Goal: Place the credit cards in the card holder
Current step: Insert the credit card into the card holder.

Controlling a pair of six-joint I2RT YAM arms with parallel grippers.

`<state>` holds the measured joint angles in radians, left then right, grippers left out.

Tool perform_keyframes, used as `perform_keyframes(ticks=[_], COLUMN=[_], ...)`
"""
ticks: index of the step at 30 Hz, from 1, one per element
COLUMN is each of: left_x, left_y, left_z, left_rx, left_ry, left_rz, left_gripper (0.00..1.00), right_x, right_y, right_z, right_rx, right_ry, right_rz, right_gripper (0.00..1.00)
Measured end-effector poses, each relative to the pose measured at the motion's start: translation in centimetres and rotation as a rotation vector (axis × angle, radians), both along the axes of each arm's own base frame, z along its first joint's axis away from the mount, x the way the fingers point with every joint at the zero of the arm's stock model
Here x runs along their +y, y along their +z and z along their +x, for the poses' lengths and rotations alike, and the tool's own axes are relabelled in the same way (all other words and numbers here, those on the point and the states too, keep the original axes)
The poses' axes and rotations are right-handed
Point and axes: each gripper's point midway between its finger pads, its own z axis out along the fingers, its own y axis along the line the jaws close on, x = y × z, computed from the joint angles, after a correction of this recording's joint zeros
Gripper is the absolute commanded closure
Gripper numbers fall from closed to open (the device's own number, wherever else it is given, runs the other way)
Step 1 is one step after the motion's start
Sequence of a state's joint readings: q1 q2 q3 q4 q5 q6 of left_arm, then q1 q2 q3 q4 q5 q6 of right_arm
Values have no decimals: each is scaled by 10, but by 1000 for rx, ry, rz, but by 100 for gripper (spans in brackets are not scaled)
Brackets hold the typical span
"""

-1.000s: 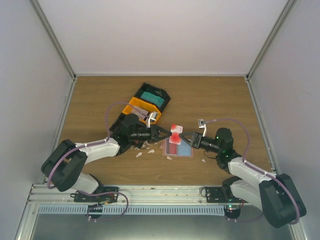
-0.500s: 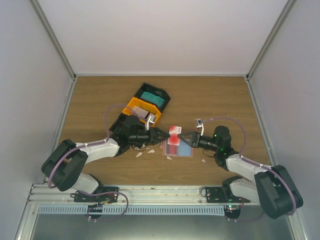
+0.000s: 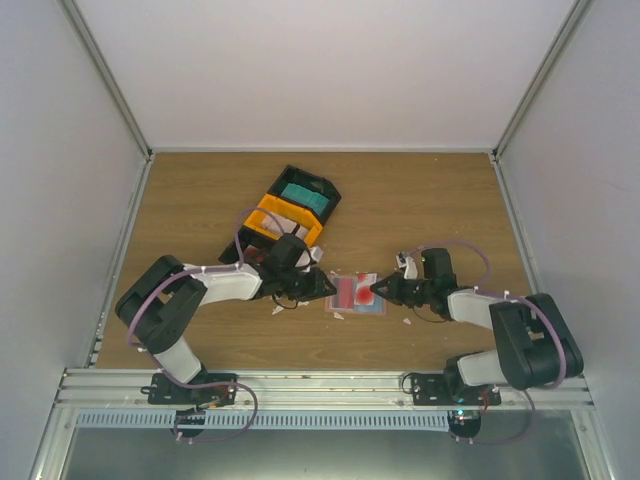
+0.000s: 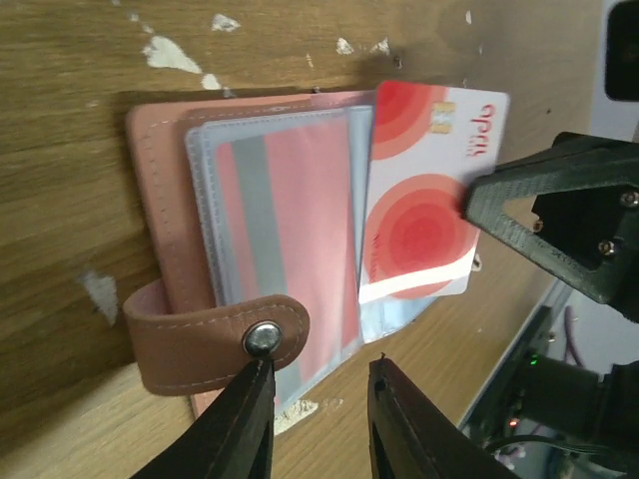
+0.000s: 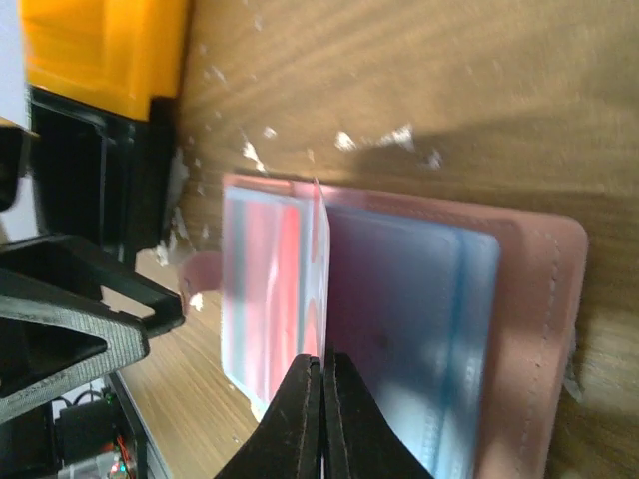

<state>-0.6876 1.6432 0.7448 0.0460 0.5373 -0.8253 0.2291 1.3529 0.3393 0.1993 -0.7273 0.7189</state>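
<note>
You have one credit card (image 4: 419, 200), red lettering unreadable, clenched in right gripper (image 5: 321, 364) over one open card holder (image 4: 160, 180); left gripper (image 4: 319, 399) released.

White, red-circled credit card (image 4: 424, 215) over open, flat-lying salmon card holder (image 4: 160, 200)

Salmon-pink leather-like folding card holder (image 4: 158, 190) with red and grey striped clear sleeves; white plastic credit card (image 4: 419, 215) bearing red concentric circles; brown wood-grain surface (image 4: 60, 90); black-and-orange plastic tray (image 3: 272, 215)
</note>
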Motion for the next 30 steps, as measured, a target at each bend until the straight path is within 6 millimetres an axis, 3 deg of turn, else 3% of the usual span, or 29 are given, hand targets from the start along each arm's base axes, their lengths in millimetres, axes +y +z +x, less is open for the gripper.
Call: perform_keyframes(ticks=[3,11,19,24,30], left_x=[-7,-9,-23,-29,-34], left_y=[-2,0,37,37,37], left_z=[-1,2,-5,-13,-14], left_rx=[-19,-73,-205,-245,-289], left_ry=[-25,-24,-65,-97,-111], left_rz=[40,98,52,69,94], left_gripper=[73,72,75,73,74], right_x=[1,7,9,10,13], right_y=[-12,-13,-6,-3,-15], right_z=[-7,-8,-10,-10,-16], right_rx=[50,51,30,43,119], right_ry=[25,68,67,52,35], right_rz=[-2,37,68,89,114], right_gripper=[100,100,100,99,100])
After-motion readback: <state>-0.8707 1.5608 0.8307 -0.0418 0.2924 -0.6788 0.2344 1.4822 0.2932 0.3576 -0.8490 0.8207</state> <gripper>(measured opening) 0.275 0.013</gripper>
